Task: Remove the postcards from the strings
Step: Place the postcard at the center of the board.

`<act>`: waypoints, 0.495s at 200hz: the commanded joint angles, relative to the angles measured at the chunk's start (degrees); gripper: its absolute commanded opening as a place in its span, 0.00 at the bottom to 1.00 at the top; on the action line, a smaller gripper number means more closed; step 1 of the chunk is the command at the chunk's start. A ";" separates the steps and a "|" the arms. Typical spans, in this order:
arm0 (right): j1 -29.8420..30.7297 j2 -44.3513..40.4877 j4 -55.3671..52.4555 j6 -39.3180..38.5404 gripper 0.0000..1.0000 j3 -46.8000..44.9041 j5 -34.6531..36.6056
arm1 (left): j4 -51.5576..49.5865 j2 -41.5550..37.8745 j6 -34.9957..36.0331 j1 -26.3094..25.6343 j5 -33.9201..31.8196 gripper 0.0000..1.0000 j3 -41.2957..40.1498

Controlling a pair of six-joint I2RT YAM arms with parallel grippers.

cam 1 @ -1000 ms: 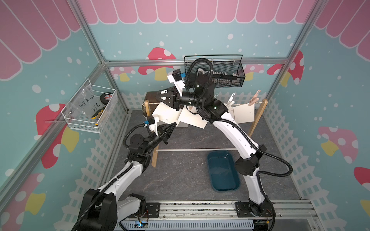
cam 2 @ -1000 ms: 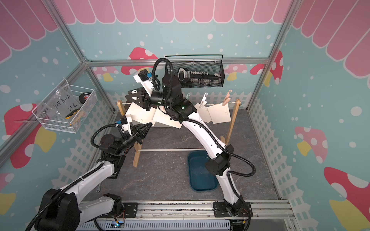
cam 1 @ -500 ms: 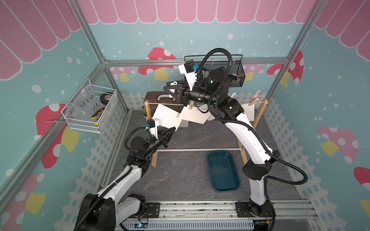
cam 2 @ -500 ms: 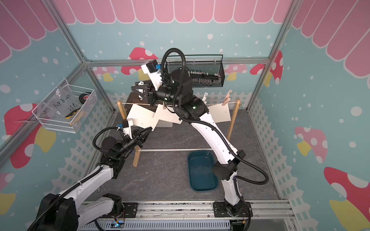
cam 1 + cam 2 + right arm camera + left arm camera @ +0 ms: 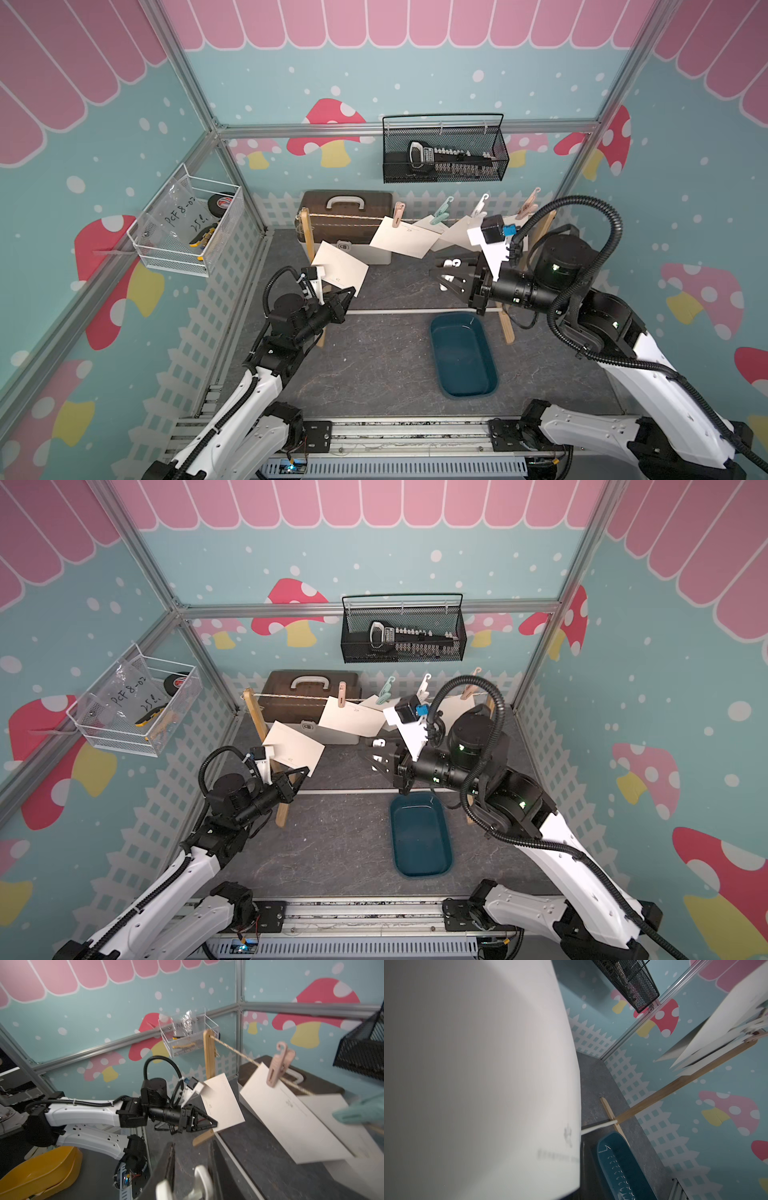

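1. Nearest, on the grey tabletop (image 5: 374, 374): dark blue tray (image 5: 461, 357), lying between the two arms, closer to the right one.
2. Next back, left end effector (image 5: 351, 293), pressed together on the lower corner of the held postcard (image 5: 338, 266). Card tilted, below the string and apart from it, just beside the left wooden upright (image 5: 306, 237). Fills most of the left wrist view (image 5: 477, 1064), blurred.
3. About level with that, right end effector (image 5: 442, 276), raised over the tabletop and pointing toward the left arm, pinching a loose white clothespin (image 5: 200, 1176) between its fingers.
4. Low down behind both: thin white rod (image 5: 395, 311) joining the stand's feet.
5. Farther back, string (image 5: 353, 215) stretched between the uprights. Hanging postcard (image 5: 405, 241) clipped on by a pink clothespin (image 5: 399, 212), askew. More cards overlapping to its right, one under a green clothespin (image 5: 441, 212), partly hidden by the right arm's wrist.
6. Just behind the string: brown case (image 5: 345, 226) with a pale handle, standing against the back fence.
7. Farthest: black mesh basket (image 5: 444, 166) on the back wall, white wire basket (image 5: 187, 232) on the left wall.
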 commanded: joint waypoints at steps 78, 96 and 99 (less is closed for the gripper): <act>0.36 -15.89 -3.00 19.45 0.00 -44.57 31.31 | -12.64 13.51 -9.42 -23.97 -4.52 0.02 -3.32; 0.36 -13.45 -2.50 20.67 0.00 -46.42 33.91 | -13.74 17.20 -9.07 -24.09 -2.62 0.02 -2.47; 0.34 -13.02 -2.48 20.66 0.00 -46.67 34.28 | -14.26 17.76 -8.94 -24.08 -2.43 0.02 -2.17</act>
